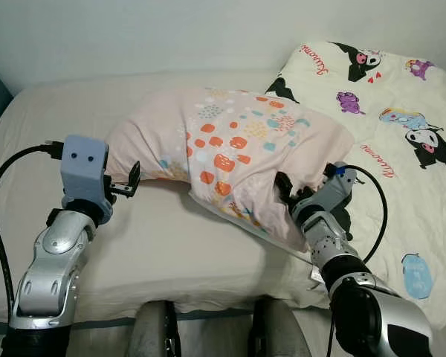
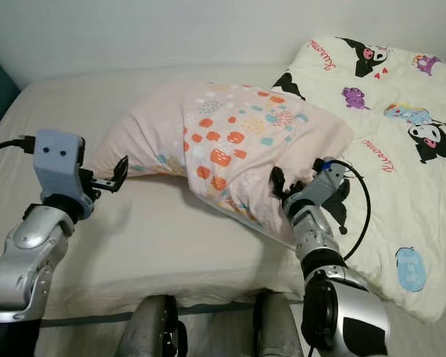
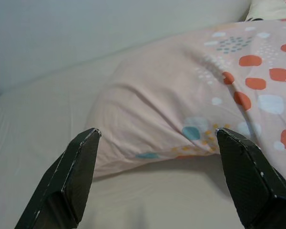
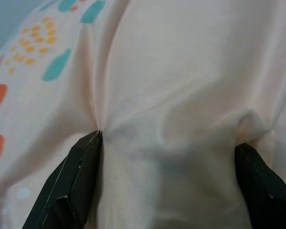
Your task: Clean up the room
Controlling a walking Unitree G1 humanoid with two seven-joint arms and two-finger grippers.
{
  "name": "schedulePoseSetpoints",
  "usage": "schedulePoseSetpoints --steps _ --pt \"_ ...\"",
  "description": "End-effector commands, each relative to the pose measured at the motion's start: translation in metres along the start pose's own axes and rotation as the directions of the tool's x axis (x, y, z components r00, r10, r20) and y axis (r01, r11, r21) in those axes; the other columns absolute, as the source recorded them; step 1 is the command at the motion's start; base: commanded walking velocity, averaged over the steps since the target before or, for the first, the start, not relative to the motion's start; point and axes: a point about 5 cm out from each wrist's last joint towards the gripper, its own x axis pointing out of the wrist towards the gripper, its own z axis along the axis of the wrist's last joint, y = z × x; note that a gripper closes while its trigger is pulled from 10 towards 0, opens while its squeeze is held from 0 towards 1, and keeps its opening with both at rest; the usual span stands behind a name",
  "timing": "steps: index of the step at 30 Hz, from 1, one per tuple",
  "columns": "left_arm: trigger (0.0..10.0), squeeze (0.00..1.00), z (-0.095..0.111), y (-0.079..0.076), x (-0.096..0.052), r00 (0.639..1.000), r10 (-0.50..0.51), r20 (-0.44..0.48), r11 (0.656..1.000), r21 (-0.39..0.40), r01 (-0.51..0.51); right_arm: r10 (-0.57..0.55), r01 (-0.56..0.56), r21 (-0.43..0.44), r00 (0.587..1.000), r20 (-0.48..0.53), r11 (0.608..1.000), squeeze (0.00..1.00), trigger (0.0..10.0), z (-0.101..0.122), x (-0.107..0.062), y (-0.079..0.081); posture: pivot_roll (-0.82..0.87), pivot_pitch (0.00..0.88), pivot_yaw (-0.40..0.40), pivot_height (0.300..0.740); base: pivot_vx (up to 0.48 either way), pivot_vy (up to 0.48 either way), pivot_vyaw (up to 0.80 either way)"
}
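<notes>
Beige-sheeted bed (image 1: 156, 245) against a pale wall; you're looking down on it from the foot. Pale pink pillow with orange and teal dot pattern (image 1: 238, 149) lies across the middle of the bed, its right end overlapping the cream quilt printed with black cartoon characters (image 1: 401, 141). Your left gripper (image 1: 130, 182) sits just beside the pillow's left corner, fingers spread wide, holding nothing, not touching fabric. Your right gripper (image 1: 286, 187) is pressed into the pillow's near right edge, fingers (image 4: 74, 181) wide apart, tips denting the pink cloth
</notes>
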Motion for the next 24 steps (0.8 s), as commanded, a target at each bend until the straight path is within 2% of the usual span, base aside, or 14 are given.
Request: schedulePoseSetpoints --steps 1,2,7,14,24 --pt "10.0 0.00 -0.002 0.001 -0.001 1.000 -0.010 -0.002 1.000 0.025 0.010 0.047 -0.045 0.028 0.996 -0.082 0.999 0.00 9.8 -0.016 0.002 0.013 0.14 0.329 0.008 0.627 0.000 0.000 0.00" --pt "10.0 0.00 -0.002 0.000 0.000 1.000 -0.011 -0.002 1.000 0.025 0.011 0.066 -0.062 0.046 0.993 -0.095 0.997 0.00 0.0 -0.017 0.003 0.018 0.14 0.327 0.008 0.627 0.000 0.000 0.00" --pt "10.0 0.00 -0.002 0.000 -0.001 1.000 -0.011 -0.002 1.000 0.023 0.011 0.062 -0.059 0.027 0.992 -0.114 0.998 0.00 0.0 -0.020 0.003 0.019 0.14 0.315 0.004 0.627 0.000 0.000 0.00" --pt "10.0 0.00 -0.002 0.002 -0.001 1.000 -0.003 -0.003 1.000 0.024 0.003 0.028 -0.026 0.013 0.992 -0.122 1.000 0.00 0.0 -0.025 -0.001 0.011 0.14 0.310 0.003 0.627 0.000 0.000 0.00" --pt "10.0 0.00 -0.004 0.002 0.001 1.000 -0.004 -0.004 1.000 0.022 0.004 -0.006 0.006 0.002 0.994 -0.106 1.000 0.00 0.0 -0.019 -0.002 0.002 0.13 0.295 0.004 0.627 0.000 0.000 0.00"
